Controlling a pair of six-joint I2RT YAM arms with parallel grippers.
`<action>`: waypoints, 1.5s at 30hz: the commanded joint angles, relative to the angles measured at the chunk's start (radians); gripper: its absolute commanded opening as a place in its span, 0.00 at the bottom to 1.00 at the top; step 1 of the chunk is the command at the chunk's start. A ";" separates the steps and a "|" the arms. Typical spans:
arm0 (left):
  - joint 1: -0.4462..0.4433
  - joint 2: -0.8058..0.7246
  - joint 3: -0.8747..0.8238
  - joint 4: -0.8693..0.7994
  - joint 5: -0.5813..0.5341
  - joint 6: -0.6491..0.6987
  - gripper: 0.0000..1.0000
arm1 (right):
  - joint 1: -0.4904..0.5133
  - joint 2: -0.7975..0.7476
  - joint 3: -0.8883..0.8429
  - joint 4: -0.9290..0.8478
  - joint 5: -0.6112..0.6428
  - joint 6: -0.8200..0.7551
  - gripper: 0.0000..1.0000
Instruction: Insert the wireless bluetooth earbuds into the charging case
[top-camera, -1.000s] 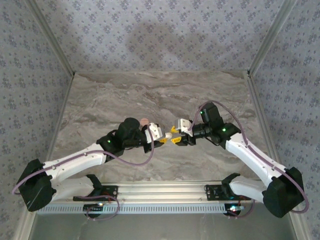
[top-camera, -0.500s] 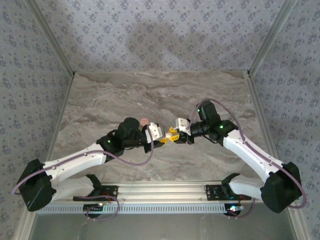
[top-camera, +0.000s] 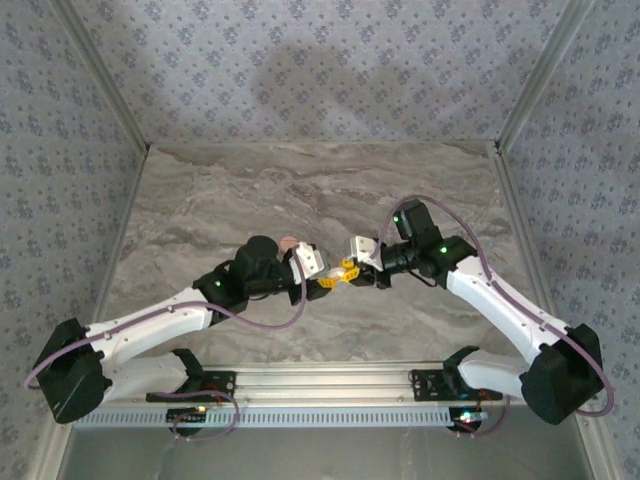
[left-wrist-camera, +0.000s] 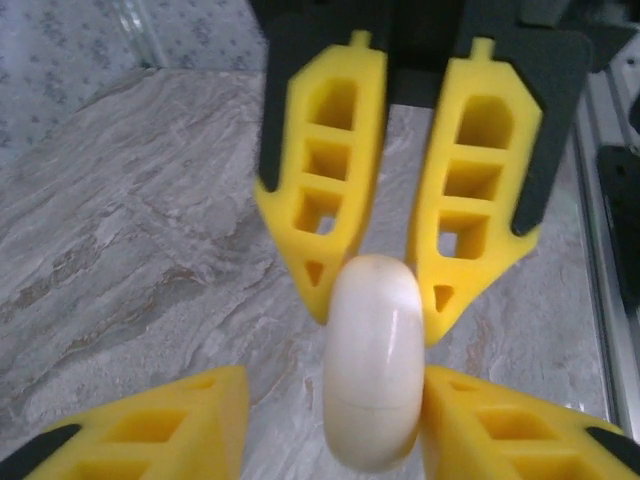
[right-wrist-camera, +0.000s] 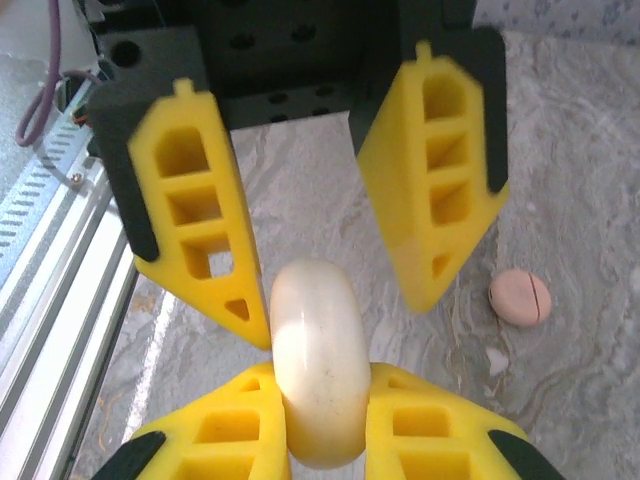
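The table (top-camera: 220, 200) is grey-beige marble with darker brown-grey veins, and the walls (top-camera: 300, 70) have pale blue-grey paper sprinkled with small darker flower sprigs. The arms (top-camera: 150, 325) are white with black joints, each showing a green light, and their cables (top-camera: 270, 325) are mauve. The left gripper (left-wrist-camera: 335, 380) and right gripper (right-wrist-camera: 322, 385) have bright yellow latticed fingers (right-wrist-camera: 195, 230) with black backing. The held shell (right-wrist-camera: 318, 370) is glossy cream-white with a faint seam line; the small round shell (right-wrist-camera: 520, 297) is salmon-pink with a thin dark seam. The rail (top-camera: 330, 378) is silver-grey
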 joint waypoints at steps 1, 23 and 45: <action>0.042 -0.050 -0.052 0.068 -0.098 -0.116 0.53 | -0.007 0.056 0.070 -0.127 0.085 0.033 0.15; 0.553 -0.074 -0.153 -0.082 -0.376 -0.733 0.90 | -0.036 0.821 0.725 -0.436 0.164 0.297 0.18; 0.561 -0.040 -0.113 -0.172 -0.429 -0.689 0.90 | -0.033 1.148 1.018 -0.527 0.172 0.356 0.19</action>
